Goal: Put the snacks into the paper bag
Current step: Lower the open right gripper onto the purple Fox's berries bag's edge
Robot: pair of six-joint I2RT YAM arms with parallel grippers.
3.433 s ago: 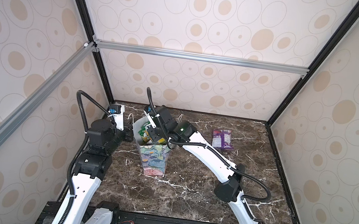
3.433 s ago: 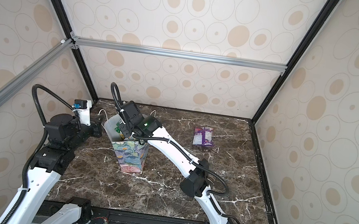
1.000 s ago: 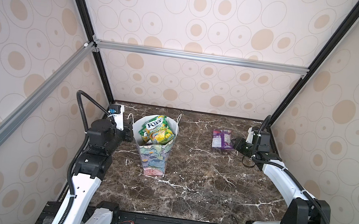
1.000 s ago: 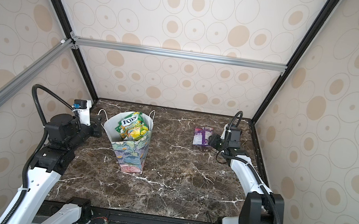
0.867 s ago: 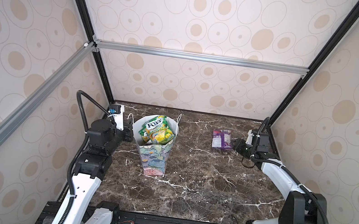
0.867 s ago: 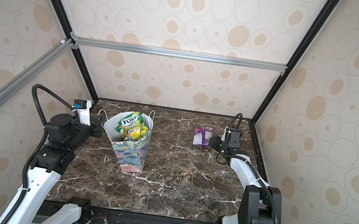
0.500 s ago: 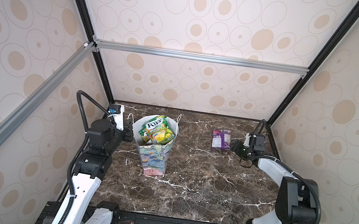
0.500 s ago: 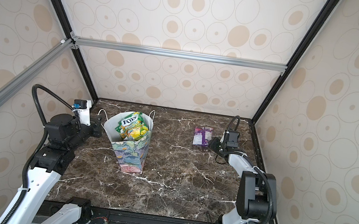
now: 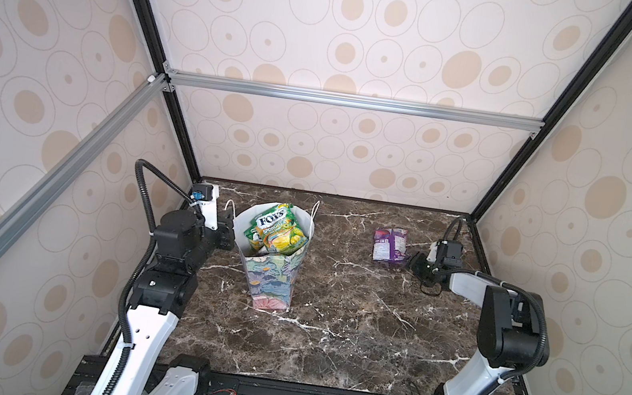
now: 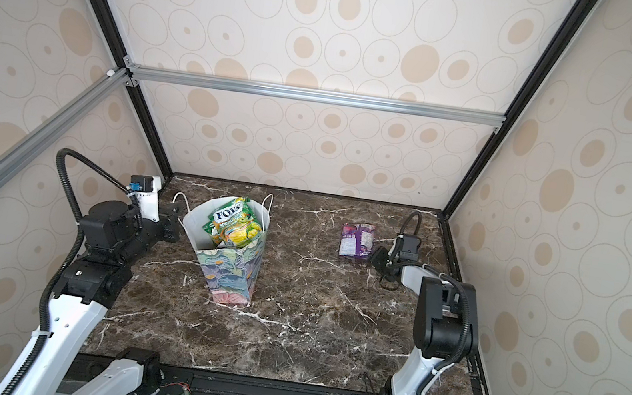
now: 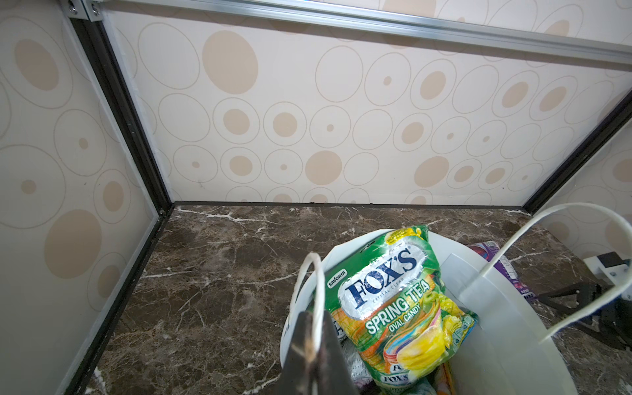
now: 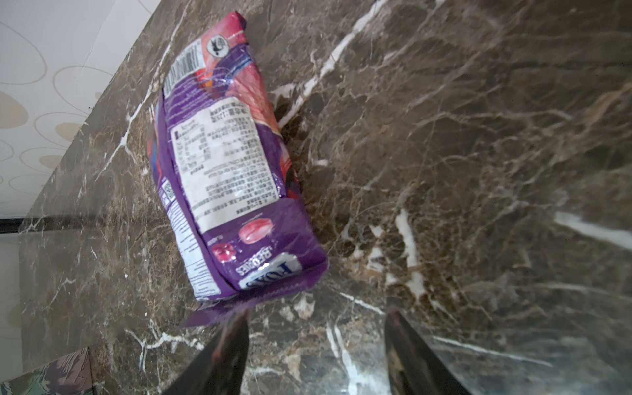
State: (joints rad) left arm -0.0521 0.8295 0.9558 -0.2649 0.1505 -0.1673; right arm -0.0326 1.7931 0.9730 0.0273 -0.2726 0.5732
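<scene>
Pickup of purple packet (image 12: pixel 232 178) in hand; right claw (image 12: pixel 316 313) spread at its seam, closure needed. Left claw (image 11: pixel 309 328) clamped on paper bag (image 11: pixel 496 307).

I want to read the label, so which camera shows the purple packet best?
The right wrist view: the purple packet is close and large, label side up. Both top views show the packet small; the left wrist view shows only a sliver behind the bag.

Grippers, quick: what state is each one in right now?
Left gripper: closed, pinching the rim of the paper bag.
Right gripper: open, holding nothing, jaws apart at the end of the purple packet.
</scene>
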